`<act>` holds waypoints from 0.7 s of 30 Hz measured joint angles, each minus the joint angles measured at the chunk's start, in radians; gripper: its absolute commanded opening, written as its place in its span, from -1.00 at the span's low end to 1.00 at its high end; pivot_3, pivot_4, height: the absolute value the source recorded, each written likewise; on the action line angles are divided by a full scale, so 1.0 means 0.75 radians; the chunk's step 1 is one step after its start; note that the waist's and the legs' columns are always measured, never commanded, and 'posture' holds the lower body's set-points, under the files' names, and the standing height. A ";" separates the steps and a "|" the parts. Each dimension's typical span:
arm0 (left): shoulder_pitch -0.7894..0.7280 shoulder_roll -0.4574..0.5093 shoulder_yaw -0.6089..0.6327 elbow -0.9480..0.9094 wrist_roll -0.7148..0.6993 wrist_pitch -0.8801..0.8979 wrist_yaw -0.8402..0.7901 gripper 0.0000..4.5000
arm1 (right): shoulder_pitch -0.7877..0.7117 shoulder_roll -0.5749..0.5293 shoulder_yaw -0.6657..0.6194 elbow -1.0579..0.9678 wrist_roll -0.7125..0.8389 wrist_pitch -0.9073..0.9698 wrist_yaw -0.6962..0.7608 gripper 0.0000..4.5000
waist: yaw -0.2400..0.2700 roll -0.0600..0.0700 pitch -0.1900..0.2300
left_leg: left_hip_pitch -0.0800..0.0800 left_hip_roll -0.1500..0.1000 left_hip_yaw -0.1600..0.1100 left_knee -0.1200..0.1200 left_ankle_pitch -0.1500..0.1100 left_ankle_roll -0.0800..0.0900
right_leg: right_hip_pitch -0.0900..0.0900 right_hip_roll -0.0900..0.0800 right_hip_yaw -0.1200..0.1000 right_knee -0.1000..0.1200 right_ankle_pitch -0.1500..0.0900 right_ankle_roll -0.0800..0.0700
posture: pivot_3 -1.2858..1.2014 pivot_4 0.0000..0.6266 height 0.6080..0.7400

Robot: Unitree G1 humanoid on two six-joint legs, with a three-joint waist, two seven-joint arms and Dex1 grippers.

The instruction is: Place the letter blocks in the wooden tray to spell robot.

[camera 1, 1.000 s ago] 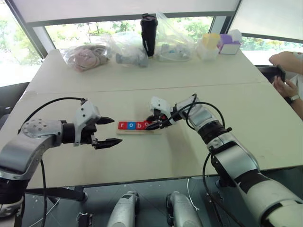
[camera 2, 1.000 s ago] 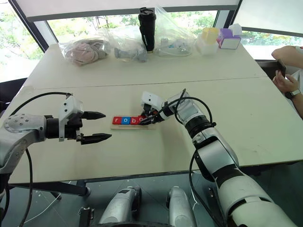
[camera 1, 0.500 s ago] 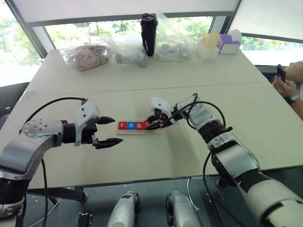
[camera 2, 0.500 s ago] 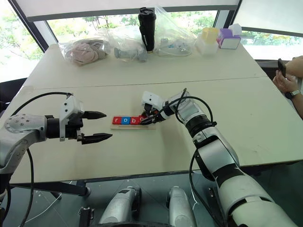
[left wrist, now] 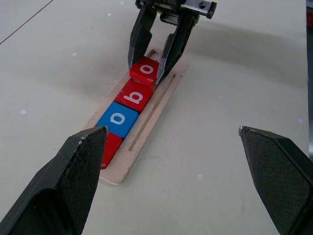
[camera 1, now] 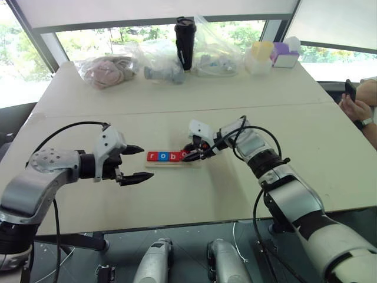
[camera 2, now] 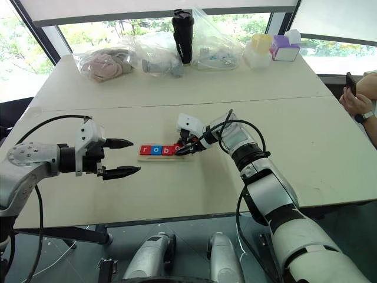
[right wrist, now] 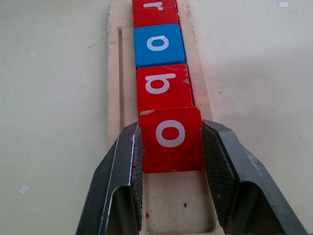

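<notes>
The wooden tray (left wrist: pixel 152 113) lies at the table's middle, and three letter blocks stand in it in a row: a red r (right wrist: pixel 155 10), a blue o (right wrist: pixel 159 45) and a red b. My right gripper (camera 1: pixel 189 154) reaches in from the right end of the tray. Its fingers (right wrist: pixel 124 171) press against both sides of a red o, which is held a little raised, its edge over the red b. My left gripper (camera 1: pixel 140 163) hovers wide open to the left of the tray, holding nothing.
Along the table's far edge lie plastic bags (camera 1: pixel 109 69), a black bottle (camera 1: pixel 185 42) and small yellow and purple boxes (camera 1: pixel 274 54). A person's hand with a phone (camera 1: pixel 352 100) shows at the right edge. Bare tabletop surrounds the tray.
Both arms and the blocks stay where they were. The person's hands at the right edge have shifted.
</notes>
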 measured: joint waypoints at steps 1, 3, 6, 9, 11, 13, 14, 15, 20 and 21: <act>0.000 0.000 0.000 0.000 0.000 0.000 0.000 1.00 | 0.000 0.000 0.000 0.000 -0.001 0.000 0.000 0.36 | 0.000 0.000 0.000 | 0.000 0.000 0.000 0.000 0.000 0.000 | 0.000 0.000 0.000 0.000 0.000 0.000 | 0.03 -0.52 1.00; 0.000 0.000 0.000 0.000 0.000 0.000 0.000 1.00 | 0.000 0.000 0.000 0.000 -0.002 -0.003 0.001 0.83 | 0.000 0.000 0.000 | 0.000 0.000 0.000 0.000 0.000 0.000 | 0.000 0.000 0.000 0.000 0.000 0.000 | 0.03 -0.52 1.00; 0.000 0.000 0.000 0.000 0.000 0.000 0.001 1.00 | 0.002 -0.002 0.000 -0.002 -0.002 -0.006 0.007 0.98 | 0.000 0.000 0.000 | 0.000 0.000 0.000 0.000 0.000 0.000 | 0.000 0.000 0.000 0.000 0.000 0.000 | 0.03 -0.52 1.00; 0.000 0.000 0.000 0.000 0.000 0.000 0.001 1.00 | 0.011 -0.004 -0.002 -0.041 0.001 -0.001 0.012 0.98 | 0.000 0.000 0.000 | 0.000 0.000 0.000 0.000 0.000 0.000 | 0.000 0.000 0.000 0.000 0.000 0.000 | 0.03 -0.52 1.00; 0.000 -0.001 0.000 0.000 0.002 0.000 0.002 1.00 | 0.013 -0.006 -0.023 -0.099 0.016 0.021 0.009 0.98 | 0.000 0.000 0.000 | 0.000 0.000 0.000 0.000 0.000 0.000 | 0.000 0.000 0.000 0.000 0.000 0.000 | 0.03 -0.52 1.00; 0.000 -0.003 0.000 0.000 0.003 0.000 0.005 1.00 | 0.013 -0.014 -0.064 -0.184 0.044 0.061 -0.013 0.98 | 0.001 0.000 0.000 | 0.000 0.001 0.000 0.000 0.000 0.000 | 0.000 0.000 0.000 0.000 0.000 0.000 | 0.03 -0.52 1.00; 0.000 -0.004 0.000 0.000 0.004 0.000 0.006 1.00 | 0.013 -0.020 -0.089 -0.220 0.058 0.077 -0.031 0.98 | 0.003 0.000 0.000 | 0.000 0.001 0.000 0.000 0.000 0.000 | 0.000 0.000 0.000 0.000 0.000 0.000 | 0.03 -0.52 1.00; 0.000 -0.005 0.000 -0.001 0.004 0.000 0.008 1.00 | 0.017 -0.028 -0.119 -0.262 0.075 0.104 -0.058 0.98 | 0.005 0.000 0.000 | 0.000 0.001 0.000 0.000 0.000 0.000 | 0.000 0.000 0.000 0.000 0.000 0.000 | 0.03 -0.52 1.00; 0.000 -0.012 0.001 -0.002 -0.005 0.007 0.018 1.00 | 0.118 -0.059 -0.252 -0.414 0.137 0.188 -0.208 0.98 | 0.008 0.000 0.000 | 0.000 0.001 0.000 0.000 0.000 0.000 | 0.000 -0.001 0.000 0.000 0.000 -0.001 | 0.03 -0.52 1.00; -0.001 -0.015 0.005 -0.003 -0.024 0.015 0.018 1.00 | 0.149 -0.066 -0.260 -0.424 0.137 0.189 -0.245 0.98 | 0.007 0.000 0.000 | 0.000 0.001 0.000 0.000 0.000 0.000 | 0.000 -0.001 0.000 0.000 0.000 -0.001 | 0.03 -0.52 1.00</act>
